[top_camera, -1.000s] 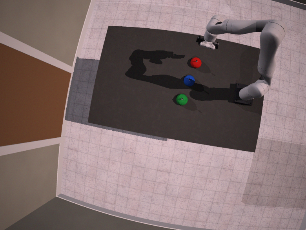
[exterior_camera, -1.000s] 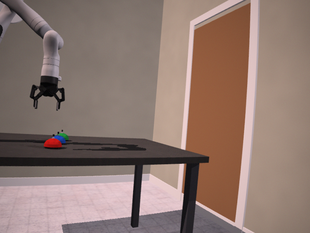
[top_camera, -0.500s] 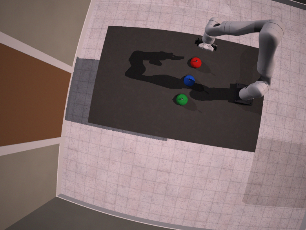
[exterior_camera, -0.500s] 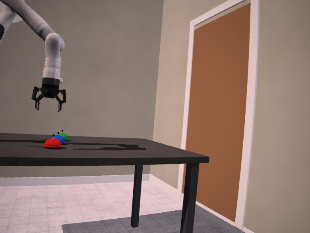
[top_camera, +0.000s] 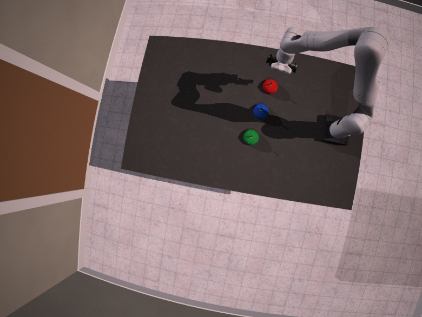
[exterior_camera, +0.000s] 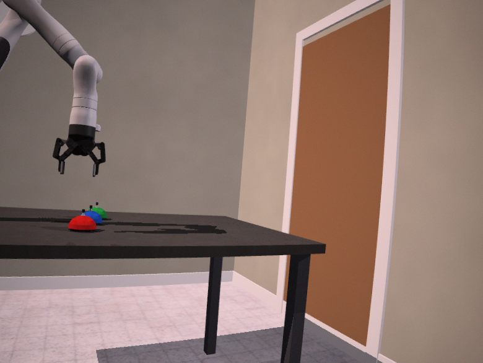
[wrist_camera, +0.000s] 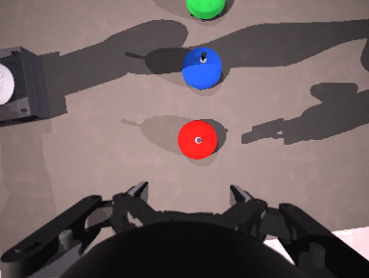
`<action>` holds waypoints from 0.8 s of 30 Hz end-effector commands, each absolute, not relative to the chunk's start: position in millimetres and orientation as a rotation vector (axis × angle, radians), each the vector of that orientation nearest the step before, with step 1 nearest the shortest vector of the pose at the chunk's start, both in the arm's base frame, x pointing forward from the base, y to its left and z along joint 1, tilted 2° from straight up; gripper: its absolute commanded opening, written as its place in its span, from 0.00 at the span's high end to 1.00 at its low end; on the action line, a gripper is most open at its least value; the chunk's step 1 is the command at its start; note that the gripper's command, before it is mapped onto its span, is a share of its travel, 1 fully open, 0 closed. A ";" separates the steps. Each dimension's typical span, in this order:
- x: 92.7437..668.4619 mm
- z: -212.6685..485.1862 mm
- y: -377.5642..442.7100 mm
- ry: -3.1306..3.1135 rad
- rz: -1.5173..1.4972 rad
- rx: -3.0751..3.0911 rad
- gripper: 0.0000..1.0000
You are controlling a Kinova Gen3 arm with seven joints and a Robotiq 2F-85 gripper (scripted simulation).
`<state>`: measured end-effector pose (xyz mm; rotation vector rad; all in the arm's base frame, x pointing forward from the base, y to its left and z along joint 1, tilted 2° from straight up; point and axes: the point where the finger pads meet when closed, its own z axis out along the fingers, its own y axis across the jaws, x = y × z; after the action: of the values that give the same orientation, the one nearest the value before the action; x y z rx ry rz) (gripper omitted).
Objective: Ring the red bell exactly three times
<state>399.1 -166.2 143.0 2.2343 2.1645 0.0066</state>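
Observation:
The red bell (top_camera: 270, 86) (exterior_camera: 82, 223) (wrist_camera: 198, 139) stands on the dark table (top_camera: 191, 150) (exterior_camera: 163, 238), its small button up at the top. The blue bell (top_camera: 261, 111) (exterior_camera: 93, 216) (wrist_camera: 202, 69) and the green bell (top_camera: 249, 137) (exterior_camera: 99, 212) (wrist_camera: 205, 7) stand in a row beyond it. My gripper (top_camera: 281, 64) (exterior_camera: 79, 170) (wrist_camera: 188, 192) is open and empty. It hangs well above the table, a little short of the red bell toward the table's edge, fingers pointing down.
The arm's base (top_camera: 336, 131) (wrist_camera: 21, 86) is mounted on the table at one end, well away from the bells. The table's edge lies close behind the gripper. A brown door (exterior_camera: 339, 156) is in the side wall.

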 end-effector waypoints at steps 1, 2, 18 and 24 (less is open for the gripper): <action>400.9 141.7 -161.1 2.173 0.007 2.228 0.00; 400.9 141.7 -161.1 2.173 0.007 2.228 0.00; 405.4 136.7 -149.8 2.163 0.009 2.238 0.00; 407.3 134.5 -144.7 2.158 0.010 2.243 0.00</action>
<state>406.6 -145.9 134.4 2.2469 2.1550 0.0095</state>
